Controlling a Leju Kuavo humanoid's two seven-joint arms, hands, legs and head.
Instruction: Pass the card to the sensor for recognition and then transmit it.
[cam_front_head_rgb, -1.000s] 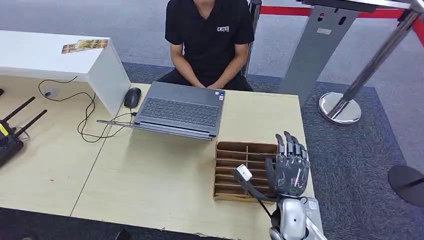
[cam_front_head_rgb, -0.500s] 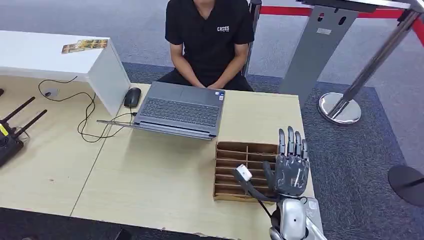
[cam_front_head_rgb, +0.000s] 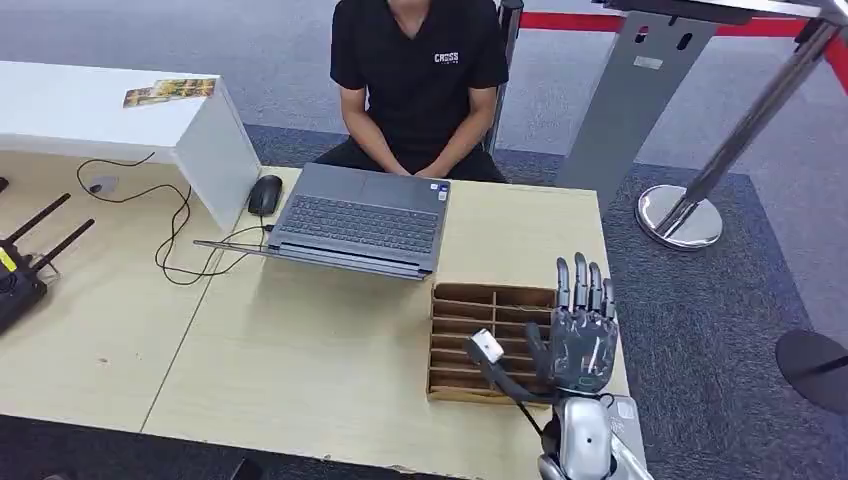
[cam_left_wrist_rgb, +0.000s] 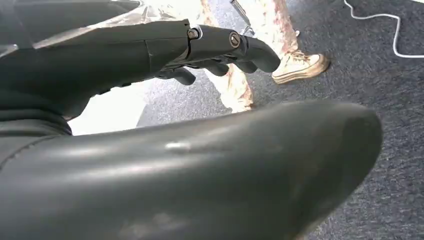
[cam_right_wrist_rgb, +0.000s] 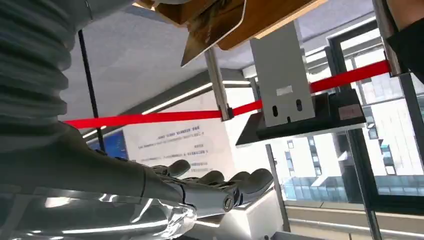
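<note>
Right robot hand: released. Fingers are stretched out straight and a bit apart with nothing in them, hovering over the right-hand end of the cardboard slot box.

Left robot hand: hanging down by the floor with open, nearly straight fingers. I don't see anything in it.

Card: in the right wrist view it's poking out past the edge of the brown box, picture side showing, with no fingers on it. So it looks like it's parked in the box and not picked up.

Sensor: no idea which thing it is. There's a white box at the far left of the tabletop with a printed slip lying on top, plus a laptop and mouse in front of the seated person. Could be any of that, can't say.

Done so far: basically just the approach. The right robot hand is lined up at the box.

Still left: pretty much everything. Grab the card, carry it to the sensor, let it read, then pass it on, my guess being to the person across the tabletop.

Progress guess: very early, step one not finished.
</note>
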